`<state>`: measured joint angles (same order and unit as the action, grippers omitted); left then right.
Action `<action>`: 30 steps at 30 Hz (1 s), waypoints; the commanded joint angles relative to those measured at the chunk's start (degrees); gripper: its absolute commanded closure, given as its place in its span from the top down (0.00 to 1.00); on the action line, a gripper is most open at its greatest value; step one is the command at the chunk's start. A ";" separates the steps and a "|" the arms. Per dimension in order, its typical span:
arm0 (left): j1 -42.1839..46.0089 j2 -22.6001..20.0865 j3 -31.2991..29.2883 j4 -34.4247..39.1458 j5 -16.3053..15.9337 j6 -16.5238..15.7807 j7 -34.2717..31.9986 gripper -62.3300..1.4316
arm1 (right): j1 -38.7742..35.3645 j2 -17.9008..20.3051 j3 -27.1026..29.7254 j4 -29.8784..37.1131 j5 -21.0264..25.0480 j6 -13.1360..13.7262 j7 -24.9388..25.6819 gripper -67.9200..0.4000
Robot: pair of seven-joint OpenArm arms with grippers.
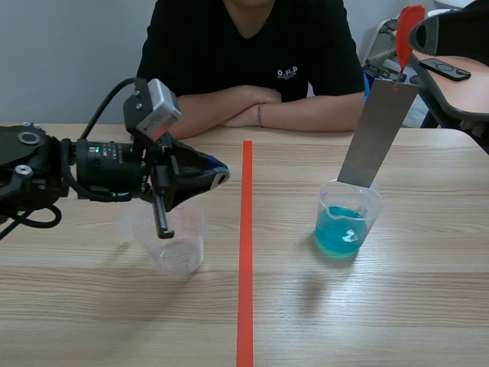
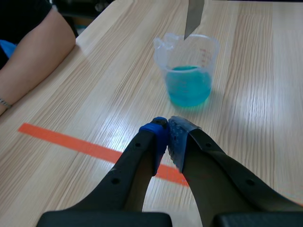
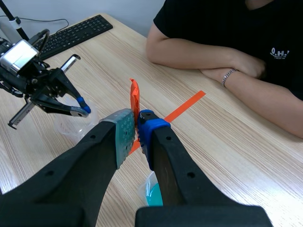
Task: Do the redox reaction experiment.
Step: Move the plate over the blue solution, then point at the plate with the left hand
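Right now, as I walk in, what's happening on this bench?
The right end effector is shut on the top of a metal strip, tilted, its lower end at the rim of the beaker of blue liquid. The left end effector, shut on nothing, hovers over an empty beaker. A person sits across the table, arms folded.

Clear filled beaker (image 1: 348, 222) with turquoise-blue liquid (image 1: 338, 237), faint red scale marks. Clear colourless empty beaker (image 1: 177, 246). Plain matte grey metal strip (image 1: 378, 134), orange-red at its top end. Pale wood-grain table (image 1: 397, 306), orange-red tape line (image 1: 245, 252). Black left gripper (image 2: 168, 124): one pad blue, one grey dotted. Black right gripper (image 3: 137, 118): pads grey-green dotted and blue. Person's shirt (image 1: 252, 42) black, small white lettering. Black keyboard (image 3: 71, 33).
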<state>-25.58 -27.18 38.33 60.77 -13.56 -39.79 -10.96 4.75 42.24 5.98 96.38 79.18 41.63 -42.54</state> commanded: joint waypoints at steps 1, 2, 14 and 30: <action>-1.55 1.70 -0.17 -0.33 -0.87 -0.09 -0.07 0.08 | 1.09 0.72 0.15 0.50 1.22 0.20 1.03 0.03; -2.08 2.80 -0.17 -1.03 -0.87 -0.09 0.61 0.08 | 1.09 0.72 0.15 0.50 1.22 0.20 1.03 0.03; -4.76 13.33 -0.13 -8.98 -0.83 -0.09 3.54 0.08 | 1.09 0.72 0.15 0.50 1.22 0.20 0.87 0.03; -5.27 24.02 1.53 -9.62 -0.81 -0.09 7.30 0.08 | 1.09 0.72 0.15 0.50 1.22 0.20 0.85 0.03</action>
<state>-29.67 -3.16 39.48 49.91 -13.58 -39.79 -2.85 4.75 42.24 5.98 96.38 79.18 41.63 -42.57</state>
